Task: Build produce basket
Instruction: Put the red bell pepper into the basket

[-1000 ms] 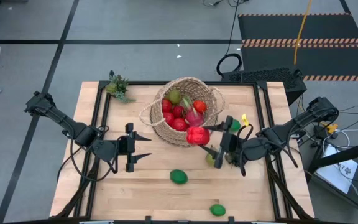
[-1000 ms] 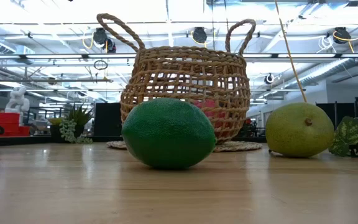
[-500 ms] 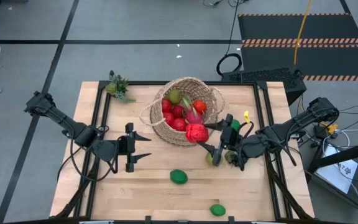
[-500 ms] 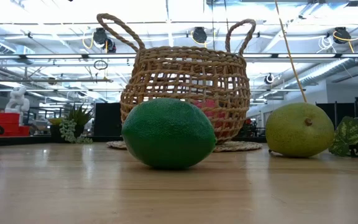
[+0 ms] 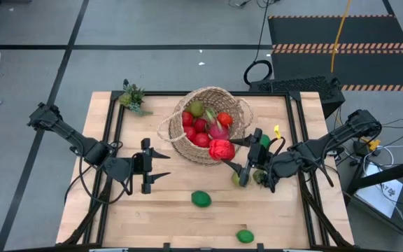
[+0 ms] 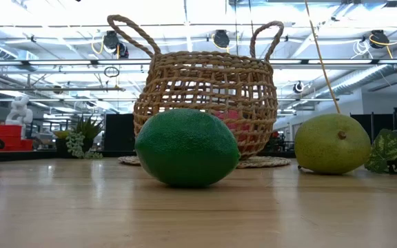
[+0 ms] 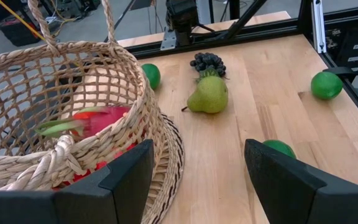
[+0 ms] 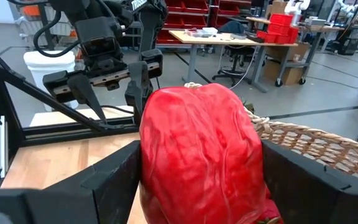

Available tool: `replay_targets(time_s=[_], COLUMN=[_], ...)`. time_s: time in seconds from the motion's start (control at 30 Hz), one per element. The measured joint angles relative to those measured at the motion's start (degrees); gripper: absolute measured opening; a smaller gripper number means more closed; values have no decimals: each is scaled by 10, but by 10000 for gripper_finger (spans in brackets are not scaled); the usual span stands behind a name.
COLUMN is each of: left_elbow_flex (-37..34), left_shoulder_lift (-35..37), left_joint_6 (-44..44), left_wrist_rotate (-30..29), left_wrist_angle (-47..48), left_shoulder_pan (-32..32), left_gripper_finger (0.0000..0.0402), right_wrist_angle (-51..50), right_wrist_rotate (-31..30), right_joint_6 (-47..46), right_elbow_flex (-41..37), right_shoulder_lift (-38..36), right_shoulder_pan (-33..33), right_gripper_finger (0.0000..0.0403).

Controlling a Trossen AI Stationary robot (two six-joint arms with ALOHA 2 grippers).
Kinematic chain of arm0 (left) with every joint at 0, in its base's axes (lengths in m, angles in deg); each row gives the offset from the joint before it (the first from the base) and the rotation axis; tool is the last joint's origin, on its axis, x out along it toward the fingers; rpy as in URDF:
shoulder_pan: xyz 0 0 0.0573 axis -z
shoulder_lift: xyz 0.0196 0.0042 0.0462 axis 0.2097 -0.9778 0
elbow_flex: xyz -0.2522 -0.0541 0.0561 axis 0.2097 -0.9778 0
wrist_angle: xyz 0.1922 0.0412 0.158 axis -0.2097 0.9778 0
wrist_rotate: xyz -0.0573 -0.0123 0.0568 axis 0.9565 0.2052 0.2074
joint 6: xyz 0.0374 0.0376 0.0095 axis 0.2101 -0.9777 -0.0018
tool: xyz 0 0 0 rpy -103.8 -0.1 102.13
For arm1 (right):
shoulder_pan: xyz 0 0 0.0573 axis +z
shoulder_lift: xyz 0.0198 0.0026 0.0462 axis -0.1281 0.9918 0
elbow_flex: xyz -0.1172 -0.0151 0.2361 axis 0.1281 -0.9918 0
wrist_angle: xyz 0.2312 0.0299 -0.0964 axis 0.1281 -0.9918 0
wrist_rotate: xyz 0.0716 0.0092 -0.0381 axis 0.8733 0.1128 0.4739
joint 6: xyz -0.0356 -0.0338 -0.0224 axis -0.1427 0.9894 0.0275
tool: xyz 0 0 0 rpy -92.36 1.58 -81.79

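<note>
- basket (image 5: 205, 124) centre-far on worktop (image 5: 173, 217), already part full; red pepper (image 5: 222, 150) sits at its near-right rim, not over the opening → release here prob drops it outside
- right gripper (image 5: 238, 155) fingers closed on pepper; rim snag could tip basket
- left gripper (image 5: 161, 166) fingers spread, empty, waiting left of basket
- limes (image 5: 201, 199) loose nr front edge, could roll

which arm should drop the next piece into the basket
Right. The right gripper already holds the red pepper at the basket rim, so it only needs to move in over the opening and release. The left gripper is open, empty, and off to the side.
</note>
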Motion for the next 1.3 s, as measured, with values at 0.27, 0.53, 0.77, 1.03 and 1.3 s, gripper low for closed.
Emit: replay_targets(time_s=[0.27, 0.53, 0.77, 1.03, 1.3], left_elbow_flex=[0, 0, 0, 0, 0], left_shoulder_lift=[0, 0, 0, 0, 0], left_joint_6=[0, 0, 0, 0, 0], left_wrist_rotate=[0, 0, 0, 0, 0], left_wrist_angle=[0, 0, 0, 0, 0], left_shoulder_pan=[0, 0, 0, 0, 0], left_gripper_finger=[251, 251, 251, 251, 251], right_wrist_angle=[5, 5, 45, -43, -64], right_wrist_rotate=[0, -1, 47, 146, 244], right_joint_6=[-5, -18, 22, 45, 63], right_elbow_flex=[-20, -32, -30, 20, 28], right_shoulder_lift=[0, 0, 0, 4, 12], right_shoulder_pan=[-10, -56, -142, -250, -330], right_gripper_finger=[302, 302, 302, 302, 302])
